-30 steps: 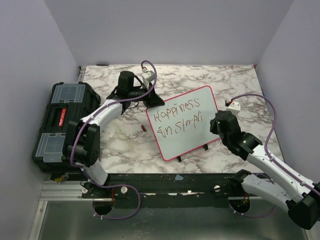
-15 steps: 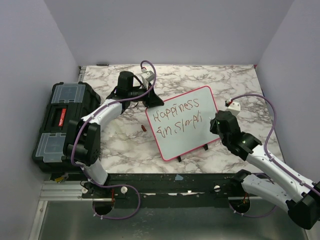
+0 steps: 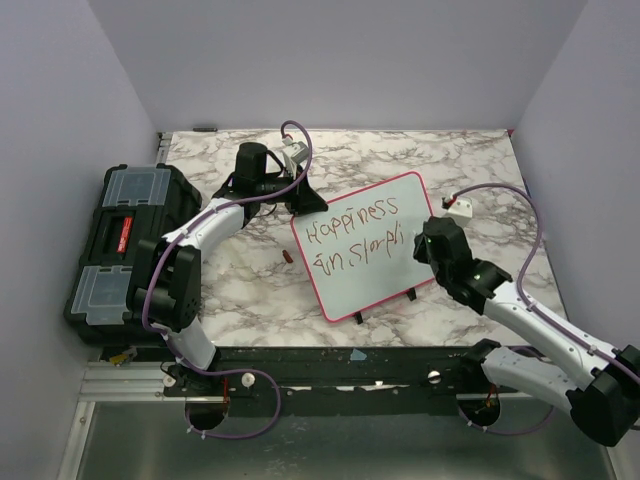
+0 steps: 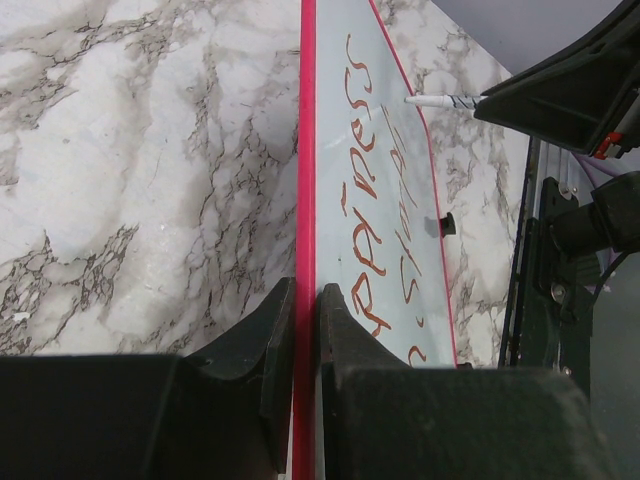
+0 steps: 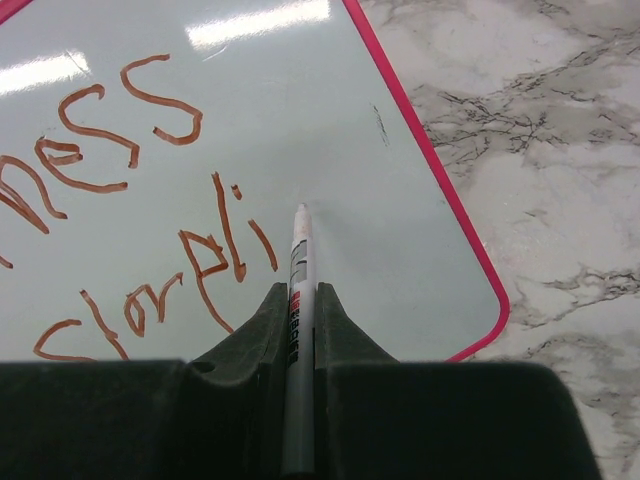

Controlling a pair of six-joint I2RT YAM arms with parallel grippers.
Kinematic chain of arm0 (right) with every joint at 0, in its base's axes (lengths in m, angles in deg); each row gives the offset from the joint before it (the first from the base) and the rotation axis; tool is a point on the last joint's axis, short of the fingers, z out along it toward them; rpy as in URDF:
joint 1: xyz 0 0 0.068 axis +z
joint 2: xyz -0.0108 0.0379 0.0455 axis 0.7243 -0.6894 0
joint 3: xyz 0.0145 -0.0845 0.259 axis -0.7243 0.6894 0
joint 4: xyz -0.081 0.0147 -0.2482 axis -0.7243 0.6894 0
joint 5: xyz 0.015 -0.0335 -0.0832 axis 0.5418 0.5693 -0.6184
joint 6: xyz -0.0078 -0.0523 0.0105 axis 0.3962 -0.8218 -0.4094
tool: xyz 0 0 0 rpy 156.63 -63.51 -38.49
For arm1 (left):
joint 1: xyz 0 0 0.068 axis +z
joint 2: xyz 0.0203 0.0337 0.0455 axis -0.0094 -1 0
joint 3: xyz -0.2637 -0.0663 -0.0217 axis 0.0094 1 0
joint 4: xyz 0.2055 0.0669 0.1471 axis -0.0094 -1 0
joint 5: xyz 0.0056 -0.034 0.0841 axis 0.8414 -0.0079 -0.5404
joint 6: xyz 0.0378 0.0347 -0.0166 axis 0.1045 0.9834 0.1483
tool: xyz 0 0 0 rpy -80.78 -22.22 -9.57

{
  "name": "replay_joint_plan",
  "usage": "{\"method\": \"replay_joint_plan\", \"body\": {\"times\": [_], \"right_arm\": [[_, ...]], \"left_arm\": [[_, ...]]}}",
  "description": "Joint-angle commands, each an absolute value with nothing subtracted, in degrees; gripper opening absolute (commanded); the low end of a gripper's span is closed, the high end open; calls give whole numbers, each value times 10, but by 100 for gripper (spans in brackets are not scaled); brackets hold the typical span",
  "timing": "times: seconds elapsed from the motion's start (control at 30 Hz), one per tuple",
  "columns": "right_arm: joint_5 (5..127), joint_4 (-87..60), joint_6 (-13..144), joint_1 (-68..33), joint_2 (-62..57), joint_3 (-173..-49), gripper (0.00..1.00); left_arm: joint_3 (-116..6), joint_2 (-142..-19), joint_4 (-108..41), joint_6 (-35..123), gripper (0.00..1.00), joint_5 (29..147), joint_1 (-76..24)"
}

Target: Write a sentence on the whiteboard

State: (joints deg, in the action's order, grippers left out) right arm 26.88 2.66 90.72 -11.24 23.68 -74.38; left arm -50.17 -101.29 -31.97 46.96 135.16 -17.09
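Nearest me, my right gripper (image 5: 300,292) is pinched tight on a marker (image 5: 298,250), with the tip just right of the last letters. I can't tell if it's touching. From above, that arm covers the right edge of the whiteboard (image 3: 375,285), which is propped mid-table on black feet (image 3: 411,295). The sentence (image 3: 355,235) reads "Happiness / in Simpli". A small red piece (image 3: 287,258) lies just left of the board. My left gripper (image 4: 305,305) clamps the board's far-left corner. A black toolbox (image 3: 125,240) sits at the left edge of the table (image 3: 480,170).
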Motion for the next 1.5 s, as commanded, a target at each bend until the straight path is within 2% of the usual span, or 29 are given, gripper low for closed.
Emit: {"method": "replay_joint_plan", "body": {"times": [0.0, 0.47, 1.07, 1.47], "right_arm": [[246, -3, 895, -113, 220, -760, 1], [287, -32, 872, -113, 185, -763, 1], [359, 14, 898, -113, 220, -725, 0], [312, 64, 927, -113, 228, -717, 1]], "left_arm": [[-506, -1010, -275, 498, 0, 1354, -163], [-506, -1009, -275, 499, 0, 1352, -162], [-510, -1010, -275, 499, 0, 1354, -161], [-508, -1008, -275, 499, 0, 1355, -160]]}}
